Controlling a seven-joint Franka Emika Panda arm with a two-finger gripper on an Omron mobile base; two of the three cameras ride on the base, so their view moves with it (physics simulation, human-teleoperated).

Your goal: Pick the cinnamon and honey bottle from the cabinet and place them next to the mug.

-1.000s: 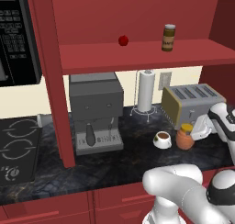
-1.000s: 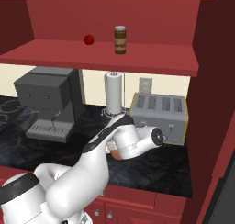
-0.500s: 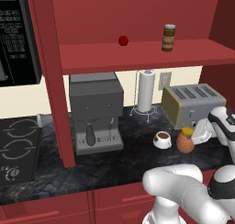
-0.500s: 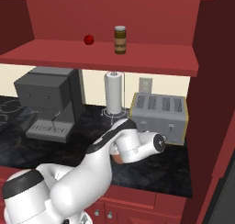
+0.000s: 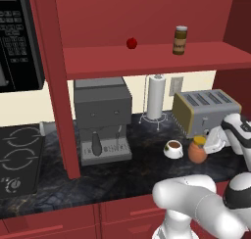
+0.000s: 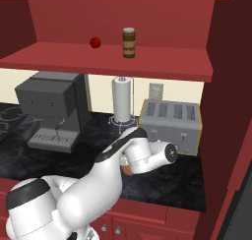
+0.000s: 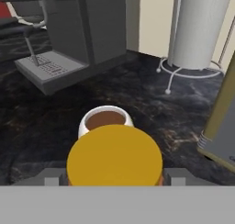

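The arm (image 6: 98, 185) is glossy white, built of fat rounded tubular links that swell into bulbous elbows. A dark charcoal cap (image 6: 27, 194) covers the joint at about 8 o'clock in the right base view, and a thin dark seam (image 6: 115, 144) runs along the upper link. The wrist ends in a white cylinder with a small dark round end disc (image 6: 171, 152) ringed in grey. In the left base view another dark joint cap (image 5: 239, 191) sits at 4 o'clock, and the hand (image 5: 235, 130) carries a dark band.
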